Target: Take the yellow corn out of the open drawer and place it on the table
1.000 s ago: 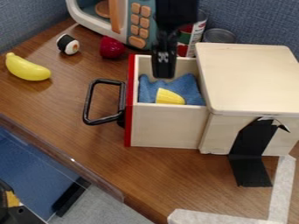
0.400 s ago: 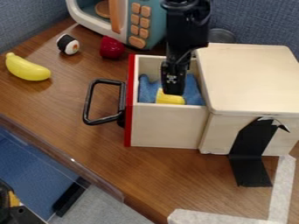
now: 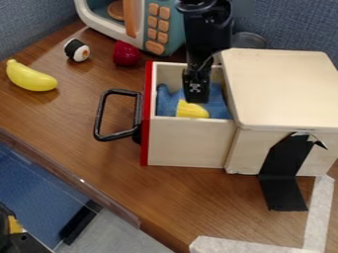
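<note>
Wood-grain desk, blue fabric partition behind. A pale wooden box sits on the right with its drawer pulled out to the left. Drawer has a red front panel and a black loop handle.

Yellow piece is in the drawer, up against the near wall as seen, on or beside a rumpled blue cloth. Visible part: plain bright yellow, rounded outline on the right, lower part cut off by the drawer wall. Full shape can't be made out.

Pincer hangs down over the drawer, tip overlapping the top of the yellow piece in view. Can't tell if it touches, or whether the pincer is apart, together or clamped on something.

Edges: drawer walls surround the pincer's work area, red panel on the left, box lid edge close on the right. Left of the handle, bare wood runs down to the desk's slanted front edge, which has a clear strip along it. Toy banana far left, sushi roll and red toy behind, near the toy microwave. Black tape runs from box side to desk.
</note>
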Robot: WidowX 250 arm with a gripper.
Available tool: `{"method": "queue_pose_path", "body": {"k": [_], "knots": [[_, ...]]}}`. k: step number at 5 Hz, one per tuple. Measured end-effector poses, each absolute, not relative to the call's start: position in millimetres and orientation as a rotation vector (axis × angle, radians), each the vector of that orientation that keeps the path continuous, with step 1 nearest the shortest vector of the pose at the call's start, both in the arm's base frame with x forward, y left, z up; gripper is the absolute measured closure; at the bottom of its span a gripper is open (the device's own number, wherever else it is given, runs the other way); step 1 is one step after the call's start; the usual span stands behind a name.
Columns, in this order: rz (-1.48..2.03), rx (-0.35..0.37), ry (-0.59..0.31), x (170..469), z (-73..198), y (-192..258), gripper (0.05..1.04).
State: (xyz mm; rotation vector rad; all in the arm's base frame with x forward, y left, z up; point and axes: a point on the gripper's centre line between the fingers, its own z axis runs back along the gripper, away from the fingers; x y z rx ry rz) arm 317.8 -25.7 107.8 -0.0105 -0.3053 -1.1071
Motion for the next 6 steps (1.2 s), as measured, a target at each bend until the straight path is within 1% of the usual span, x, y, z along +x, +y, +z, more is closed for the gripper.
{"method": "queue_pose_path", "body": {"k": [1,2,4,6], "knots": [[-1.072,0.002,-0.308,320,105,-24,0.084],[-1.045,-0.003,-0.298,318,99,-24,0.084],[-1.024,0.023,-0.261,313,81,-23,0.084],[-1.009,0.034,-0.229,316,64,-19,0.088]]}}
